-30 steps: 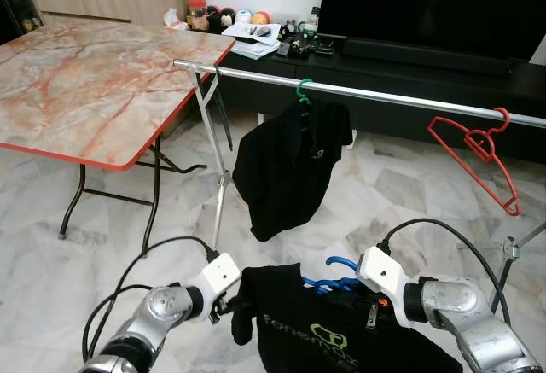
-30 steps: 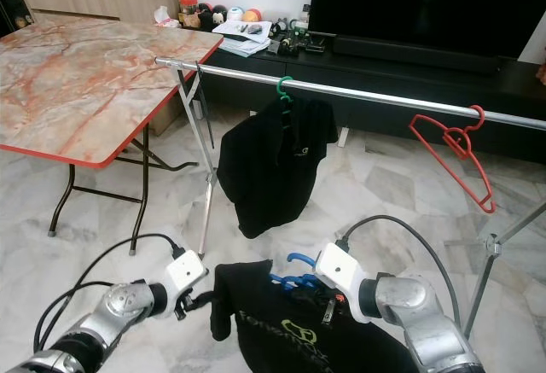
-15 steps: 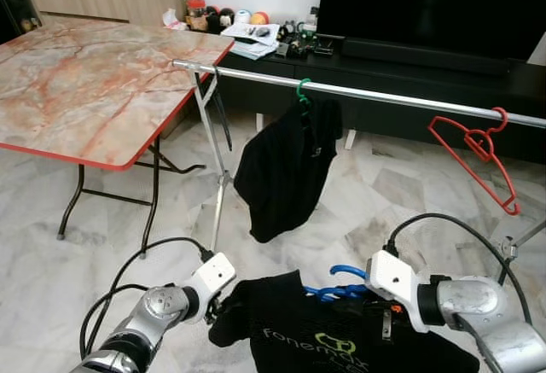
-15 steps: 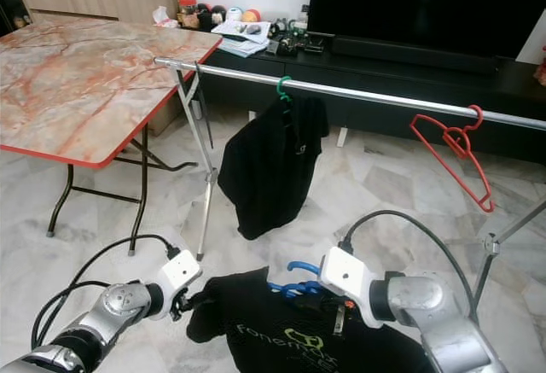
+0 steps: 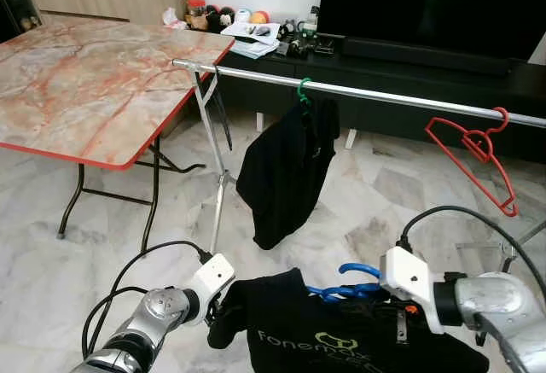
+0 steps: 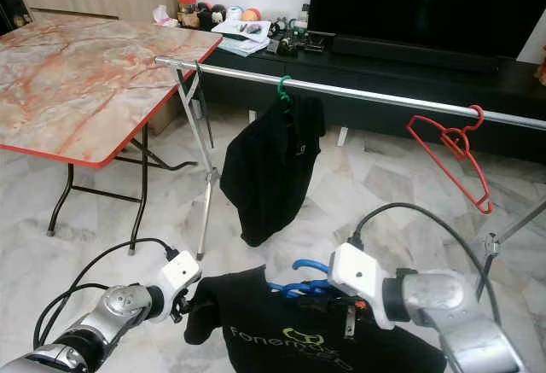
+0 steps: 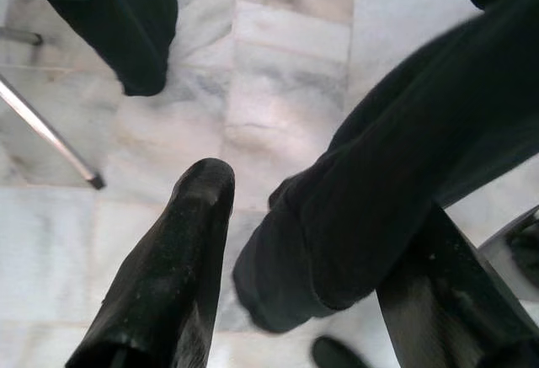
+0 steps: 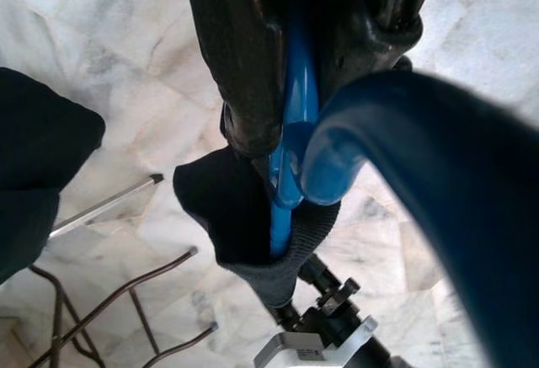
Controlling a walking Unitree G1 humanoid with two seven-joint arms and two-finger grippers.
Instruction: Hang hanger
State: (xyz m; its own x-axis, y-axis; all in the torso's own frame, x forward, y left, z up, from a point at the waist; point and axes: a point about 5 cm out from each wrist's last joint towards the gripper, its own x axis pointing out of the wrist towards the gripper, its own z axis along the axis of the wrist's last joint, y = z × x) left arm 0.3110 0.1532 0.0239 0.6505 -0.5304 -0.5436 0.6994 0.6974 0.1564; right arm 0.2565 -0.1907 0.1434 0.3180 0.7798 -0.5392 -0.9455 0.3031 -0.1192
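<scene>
Marble floor (image 5: 102, 236) is spreading out under me in the left eye view, with a marble-topped folding table (image 5: 94, 74) on my left and a dark TV console (image 5: 409, 66) behind. I am looking at a chrome rail (image 5: 358, 93) running across the scene; a black shirt (image 5: 286, 168) is hanging from it on a green hanger (image 5: 302, 90), and an empty red hanger (image 5: 478, 155) is hanging further to my right. Low in front of me, my right gripper (image 5: 368, 294) is clamping the blue hanger (image 5: 345, 286), which is sitting well below the rail inside a black printed shirt (image 5: 341, 339). My left gripper (image 5: 215, 311) is touching that shirt's sleeve.

From the right eye view I am seeing the same layout, the blue hook (image 6: 309, 265) curling up beside my right wrist.

Through the left wrist view, my fingers (image 7: 181, 250) are standing apart with the bunched black sleeve (image 7: 362, 225) lying between them, against one finger.

Through the right wrist view, my fingers (image 8: 240, 56) are pressing tight on the blue hanger's neck (image 8: 290, 141), with black fabric wrapping it below.
</scene>
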